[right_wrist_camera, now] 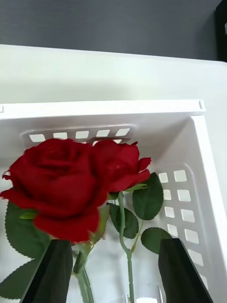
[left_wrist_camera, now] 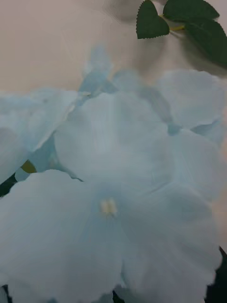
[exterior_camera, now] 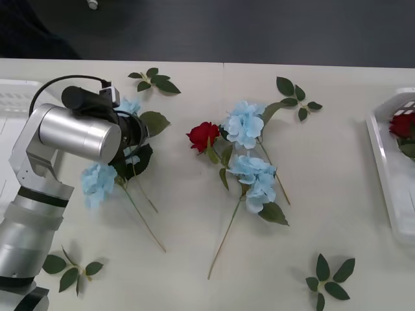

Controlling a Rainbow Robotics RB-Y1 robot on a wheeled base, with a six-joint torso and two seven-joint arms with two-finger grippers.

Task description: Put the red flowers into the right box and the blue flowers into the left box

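Observation:
My left arm [exterior_camera: 81,133] reaches over the table's left side, its wrist low over a pale blue flower [exterior_camera: 130,107]. That flower's petals [left_wrist_camera: 118,189] press close up in the left wrist view. A second blue flower [exterior_camera: 98,181] lies just beside the arm. Two more blue flowers [exterior_camera: 244,123] [exterior_camera: 256,178] lie mid-table next to a red rose [exterior_camera: 203,135]. My right gripper [right_wrist_camera: 113,277] is open above two red roses [right_wrist_camera: 61,189], one lying in the right box [right_wrist_camera: 203,156] and one just released and dropping in, their stems between its black fingers [right_wrist_camera: 52,272]. The left box [exterior_camera: 16,97] sits at the far left.
Loose green leaf sprigs lie on the white table: at the back [exterior_camera: 155,81], back right [exterior_camera: 295,97], front left [exterior_camera: 68,269] and front right [exterior_camera: 327,278]. The right box's rim [exterior_camera: 386,162] runs along the right edge, with a red rose [exterior_camera: 402,124] inside.

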